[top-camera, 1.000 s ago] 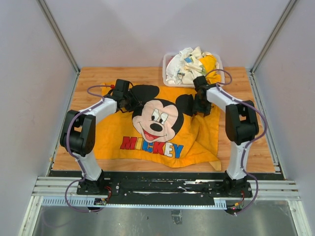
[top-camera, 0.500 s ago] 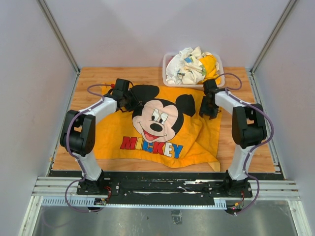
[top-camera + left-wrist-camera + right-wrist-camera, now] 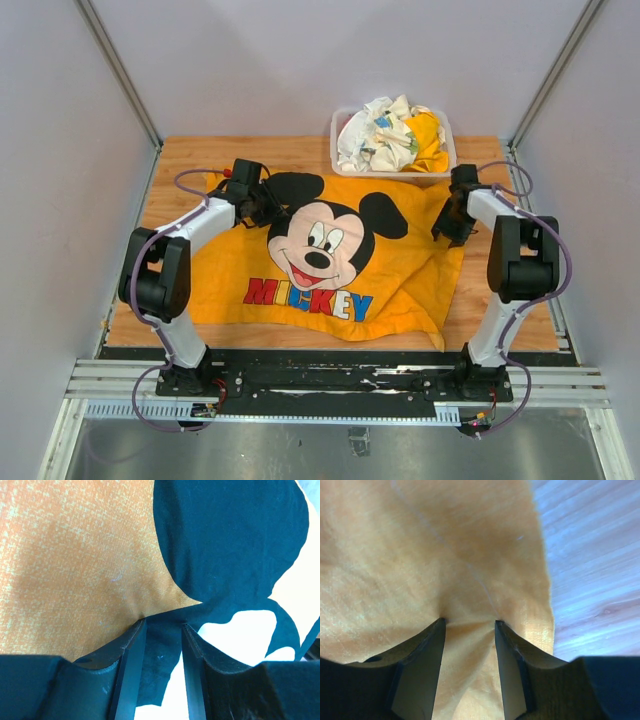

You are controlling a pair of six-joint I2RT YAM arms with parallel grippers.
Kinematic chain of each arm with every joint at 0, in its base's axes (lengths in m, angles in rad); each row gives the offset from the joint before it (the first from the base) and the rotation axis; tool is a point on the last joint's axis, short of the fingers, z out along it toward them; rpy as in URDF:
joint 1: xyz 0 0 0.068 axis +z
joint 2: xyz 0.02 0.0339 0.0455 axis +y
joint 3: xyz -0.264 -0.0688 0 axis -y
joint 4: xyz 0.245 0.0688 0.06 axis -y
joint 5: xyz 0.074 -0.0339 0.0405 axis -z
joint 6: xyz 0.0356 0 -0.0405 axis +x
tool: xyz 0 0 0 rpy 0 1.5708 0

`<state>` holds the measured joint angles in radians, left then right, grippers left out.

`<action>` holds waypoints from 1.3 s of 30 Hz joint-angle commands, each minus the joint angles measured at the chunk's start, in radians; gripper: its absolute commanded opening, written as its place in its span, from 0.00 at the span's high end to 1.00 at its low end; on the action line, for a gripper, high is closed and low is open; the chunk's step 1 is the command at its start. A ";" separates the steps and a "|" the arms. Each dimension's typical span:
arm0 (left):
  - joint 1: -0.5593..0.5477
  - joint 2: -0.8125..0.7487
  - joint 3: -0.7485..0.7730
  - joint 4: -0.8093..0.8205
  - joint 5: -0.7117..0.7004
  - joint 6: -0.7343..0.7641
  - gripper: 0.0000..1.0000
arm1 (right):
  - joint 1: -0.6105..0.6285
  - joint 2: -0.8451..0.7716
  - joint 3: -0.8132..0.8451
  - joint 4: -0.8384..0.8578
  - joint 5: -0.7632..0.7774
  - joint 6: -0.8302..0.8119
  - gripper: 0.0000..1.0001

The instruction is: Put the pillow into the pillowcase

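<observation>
pillowcase (image 3: 320,275) lies flat on the table (image 3: 180,160), Mickey print up, long axis left-right. The near-right part is rumpled.

Left tool (image 3: 257,203) is on the far-left part, at Mickey's ear. Its jaws are part open, resting on the cloth; the wrist view shows black and orange fabric between the fingers.

Right tool (image 3: 451,221) is at the far-right edge, likewise part open, sliding over the orange cloth, with bare table just right of it.

So neither arm grips the cloth spanning between them.

Pillow: not visible in any view. Can't tell if it's under or inside the case.

Bin (image 3: 338,152) sits just beyond the far edge, right of centre, full of crumpled cloths (image 3: 385,135). No bear face seen there.

My read: this is the spread-the-case or find-the-opening step, and insertion isn't confirmed. Which edge is open, I can't tell. Neither arm has to let go of anything to fetch a pillow. Risk: a shallow pinch slips.
</observation>
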<state>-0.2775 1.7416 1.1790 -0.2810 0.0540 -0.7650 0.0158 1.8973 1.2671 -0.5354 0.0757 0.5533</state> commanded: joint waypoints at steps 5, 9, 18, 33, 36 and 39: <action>0.014 0.000 -0.011 -0.070 -0.022 0.019 0.59 | -0.097 0.025 0.015 -0.129 0.039 -0.023 0.55; 0.014 -0.008 0.001 -0.083 -0.023 0.024 0.59 | -0.082 -0.007 0.066 -0.171 0.046 -0.030 0.55; 0.006 -0.096 0.021 -0.127 -0.022 0.055 0.57 | 0.037 -0.289 -0.030 -0.256 0.067 -0.054 0.52; -0.022 -0.239 -0.073 -0.141 -0.009 0.047 0.57 | 0.165 -0.567 -0.468 -0.220 -0.025 0.081 0.52; -0.021 -0.251 -0.082 -0.143 -0.007 0.049 0.57 | 0.164 -0.543 -0.485 -0.196 -0.020 0.088 0.53; -0.021 -0.268 -0.091 -0.143 -0.009 0.047 0.57 | 0.165 -0.537 -0.505 -0.181 0.003 0.095 0.53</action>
<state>-0.2951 1.5173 1.1015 -0.4187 0.0433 -0.7238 0.1699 1.3525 0.7876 -0.7525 0.0544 0.6144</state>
